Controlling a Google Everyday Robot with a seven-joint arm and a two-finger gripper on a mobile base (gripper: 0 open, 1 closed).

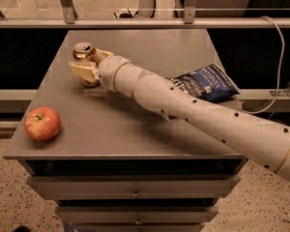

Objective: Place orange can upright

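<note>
The orange can [85,62] stands nearly upright on the grey table [135,129] at its far left, silver top facing up. My gripper [90,65] is around the can, one pale finger in front of it and one behind. The fingers are opening away from its sides. The can's lower part is partly hidden by the front finger. My white arm reaches in from the lower right across the table.
A red apple [42,123] lies near the table's front left corner. A blue chip bag [206,83] lies at the right edge, partly behind my arm. Drawers sit under the tabletop. A rail runs behind the table.
</note>
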